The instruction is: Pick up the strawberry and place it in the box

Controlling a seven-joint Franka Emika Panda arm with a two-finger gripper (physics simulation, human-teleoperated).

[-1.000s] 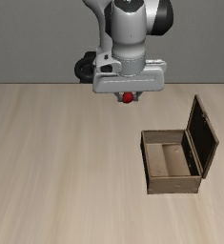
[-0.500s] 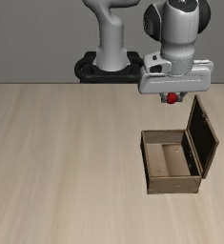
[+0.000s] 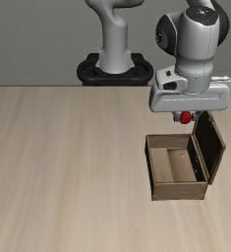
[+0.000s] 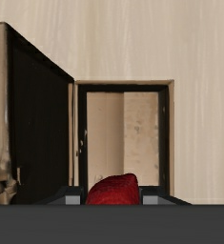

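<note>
Gripper: the gripper (image 3: 187, 115) hangs in the air at the exterior view's right and points straight down below the arm's (image 3: 191, 39) grey wrist block. Its jaws are clamped on the strawberry from two sides, a short way apart.
Strawberry: the red strawberry (image 3: 187, 118) is held between the jaws, lifted clear of the tabletop (image 3: 58, 167). Its lower part pokes out beneath the wrist block. In the wrist view the strawberry (image 4: 113, 191) bulges up between the two grey jaw tips of the gripper (image 4: 113, 199).
Strawberry against the box: in the exterior view it shows just beyond the far rim of the box (image 3: 178, 190), towards the lid side and close beside the lid's upper edge. It is above the box, not inside it. In the wrist view the open box (image 4: 123, 86) lies just past the strawberry, whose red top overlaps the box wall closest to the gripper.
Box: a brown wooden box, open, resting on the tabletop at the exterior view's right, nearer than the robot base (image 3: 112, 71). Its floor is pale wood.
Lid: the lid (image 3: 209, 148) is hinged along the box's side at the exterior view's right. It stands open, leaning slightly outward, with its dark inner face (image 4: 37, 124) turned to the opening.
Tabletop: light wood grain; in the wrist view the tabletop (image 4: 132, 38) shows beyond the box.
Robot base: black and round, at the far edge of the tabletop, well apart from the box.
</note>
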